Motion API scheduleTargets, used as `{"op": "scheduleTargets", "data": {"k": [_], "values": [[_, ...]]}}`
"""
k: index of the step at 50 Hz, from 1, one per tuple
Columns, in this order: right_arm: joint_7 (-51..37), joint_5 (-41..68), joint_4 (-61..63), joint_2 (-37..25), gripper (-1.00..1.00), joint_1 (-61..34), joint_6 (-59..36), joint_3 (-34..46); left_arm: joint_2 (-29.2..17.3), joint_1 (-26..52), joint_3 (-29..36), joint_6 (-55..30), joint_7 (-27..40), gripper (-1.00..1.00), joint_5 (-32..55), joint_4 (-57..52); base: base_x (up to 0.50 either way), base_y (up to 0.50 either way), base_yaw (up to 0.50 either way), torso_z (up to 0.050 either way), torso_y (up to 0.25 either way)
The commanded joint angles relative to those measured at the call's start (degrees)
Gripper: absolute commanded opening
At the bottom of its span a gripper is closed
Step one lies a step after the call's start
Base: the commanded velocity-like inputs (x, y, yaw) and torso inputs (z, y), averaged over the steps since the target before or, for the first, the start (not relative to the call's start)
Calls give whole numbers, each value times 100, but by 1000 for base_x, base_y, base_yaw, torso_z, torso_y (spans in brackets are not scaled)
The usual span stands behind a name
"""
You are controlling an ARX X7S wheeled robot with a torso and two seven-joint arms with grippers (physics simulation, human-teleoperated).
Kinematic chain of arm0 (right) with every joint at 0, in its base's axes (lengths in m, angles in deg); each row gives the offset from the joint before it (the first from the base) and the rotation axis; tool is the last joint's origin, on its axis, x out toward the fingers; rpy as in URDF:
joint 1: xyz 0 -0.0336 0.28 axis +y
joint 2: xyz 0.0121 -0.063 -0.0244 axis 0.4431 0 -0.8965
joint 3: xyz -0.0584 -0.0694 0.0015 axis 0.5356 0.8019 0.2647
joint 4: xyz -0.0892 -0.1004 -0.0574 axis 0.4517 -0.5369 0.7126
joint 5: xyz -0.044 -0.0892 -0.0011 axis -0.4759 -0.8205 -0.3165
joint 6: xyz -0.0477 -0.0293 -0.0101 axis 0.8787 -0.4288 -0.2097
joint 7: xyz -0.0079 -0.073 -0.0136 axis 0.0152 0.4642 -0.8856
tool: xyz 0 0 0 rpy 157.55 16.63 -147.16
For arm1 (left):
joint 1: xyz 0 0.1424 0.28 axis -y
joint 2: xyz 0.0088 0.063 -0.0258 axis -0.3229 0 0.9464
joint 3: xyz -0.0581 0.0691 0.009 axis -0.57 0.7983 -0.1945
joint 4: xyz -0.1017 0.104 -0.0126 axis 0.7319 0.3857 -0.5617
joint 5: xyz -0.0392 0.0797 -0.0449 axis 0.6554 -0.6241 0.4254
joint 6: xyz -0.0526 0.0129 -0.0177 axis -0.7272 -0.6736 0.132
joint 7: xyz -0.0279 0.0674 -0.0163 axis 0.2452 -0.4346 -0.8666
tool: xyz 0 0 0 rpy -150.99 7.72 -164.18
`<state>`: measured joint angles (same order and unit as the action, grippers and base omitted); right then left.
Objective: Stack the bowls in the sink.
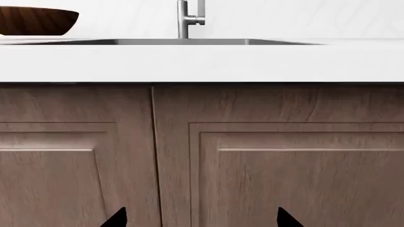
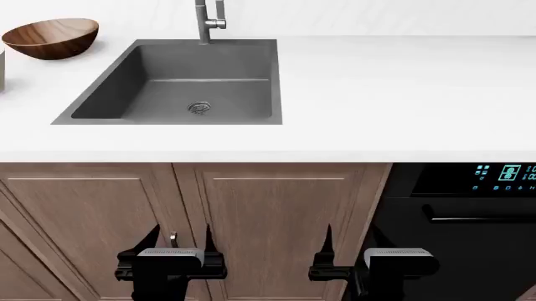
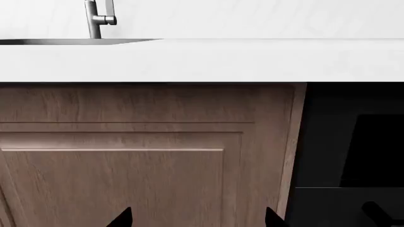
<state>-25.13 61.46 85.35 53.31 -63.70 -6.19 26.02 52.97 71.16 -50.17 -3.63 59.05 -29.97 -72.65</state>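
Note:
The brown wood-grain bowl [image 2: 52, 37] sits on the white counter left of the sink [image 2: 109, 94]; it also shows in the left wrist view [image 1: 37, 21]. The sink is dark grey with a round drain [image 2: 199, 108] and a steel faucet [image 2: 208, 19]; nothing lies in it. The cream-white bowl is out of view. My left gripper [image 2: 179, 241] and right gripper [image 2: 350, 241] hang low in front of the cabinet doors, below counter level, both open and empty. Their fingertips [image 1: 117, 218] [image 3: 121, 218] stand wide apart in the wrist views.
A white countertop [image 2: 402, 94] runs across above wooden cabinet doors [image 2: 277, 219]. A black dishwasher with a lit panel [image 2: 469, 213] is at the right. A pale object's edge [image 2: 2, 69] shows at the far left of the counter.

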Motion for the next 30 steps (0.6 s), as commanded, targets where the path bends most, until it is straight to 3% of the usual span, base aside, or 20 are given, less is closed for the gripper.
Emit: {"op": "scheduleTargets", "data": {"k": [1,11,19,25,30], "values": [[-123,69,-28,-83,100,-12,13,135,-100,3,116,21,84,100,78,15,0,0,0,0,0],[-331,183,-127,-250,100,-14,69,403,-276,-99,458,-298,204,100,138,-448,0,0,0,0,0],[-442,236,14,-347,100,-9,-9,501,-366,-79,518,-640,243,100,354,-930,0,0,0,49,0],[-462,362,886,-469,100,-156,-686,515,-560,228,512,-1652,221,100,544,-1942,0,0,0,50,0],[-483,450,1603,-610,100,-624,-1558,482,-809,692,418,-2965,160,100,815,-3061,0,0,0,50,0]]}}
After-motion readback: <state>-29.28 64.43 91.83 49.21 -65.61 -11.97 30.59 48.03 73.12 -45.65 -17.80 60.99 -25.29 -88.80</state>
